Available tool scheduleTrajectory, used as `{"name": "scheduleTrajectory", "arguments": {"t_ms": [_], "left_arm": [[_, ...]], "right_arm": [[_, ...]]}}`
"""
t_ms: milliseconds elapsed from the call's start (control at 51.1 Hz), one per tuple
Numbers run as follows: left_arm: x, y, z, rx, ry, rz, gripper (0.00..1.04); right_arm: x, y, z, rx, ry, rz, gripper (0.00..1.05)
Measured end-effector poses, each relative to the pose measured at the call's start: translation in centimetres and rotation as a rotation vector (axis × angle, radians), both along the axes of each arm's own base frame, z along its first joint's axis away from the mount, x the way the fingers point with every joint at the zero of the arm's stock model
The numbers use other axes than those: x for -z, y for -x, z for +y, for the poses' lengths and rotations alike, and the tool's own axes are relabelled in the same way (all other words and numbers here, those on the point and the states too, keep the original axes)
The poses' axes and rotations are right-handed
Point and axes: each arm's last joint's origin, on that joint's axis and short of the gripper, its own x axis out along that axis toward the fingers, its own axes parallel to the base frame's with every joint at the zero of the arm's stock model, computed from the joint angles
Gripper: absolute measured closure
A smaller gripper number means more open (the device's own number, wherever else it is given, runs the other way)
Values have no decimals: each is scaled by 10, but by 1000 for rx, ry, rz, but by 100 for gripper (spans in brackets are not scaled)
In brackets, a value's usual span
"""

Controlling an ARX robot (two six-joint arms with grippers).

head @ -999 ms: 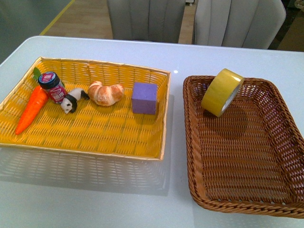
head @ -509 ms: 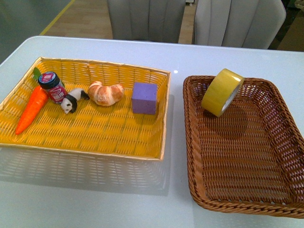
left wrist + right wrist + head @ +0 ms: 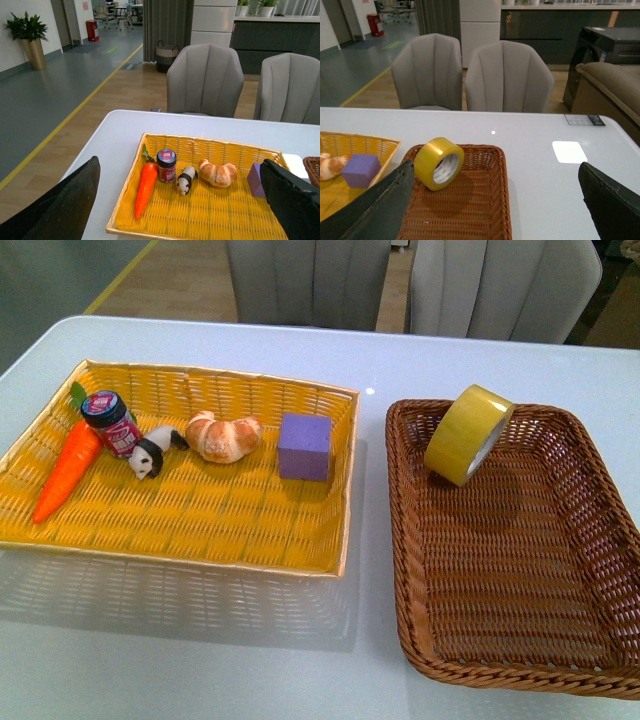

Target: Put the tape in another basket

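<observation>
You have a glossy white table [image 3: 200, 660] with a bare strip between the flat yellow woven tray [image 3: 200, 530] and the dark brown rounded wicker basket [image 3: 520, 580]. The translucent yellow tape roll [image 3: 467, 433] leans on edge in the basket's far-left corner. Both claws, left [image 3: 180, 200] and right [image 3: 495, 205], gape wide, holding nothing.

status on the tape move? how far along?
Looks done: the tape sits in the brown basket, tilted against its far-left corner wall, apart from the yellow tray that holds the purple cube and the rest. In hand: nothing. The left pincer and right pincer are both open, empty and pulled back. Left: nothing visible, if the brown basket is the target.
</observation>
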Motion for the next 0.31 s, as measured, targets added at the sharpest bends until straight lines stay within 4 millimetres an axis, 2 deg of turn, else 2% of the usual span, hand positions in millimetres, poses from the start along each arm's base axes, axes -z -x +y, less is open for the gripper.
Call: {"name": "scheduleTrajectory", "arguments": {"t_ms": [313], "left_arm": [[0,0,0,0,0,0,9]], "right_arm": [[0,0,0,0,0,0,9]]}}
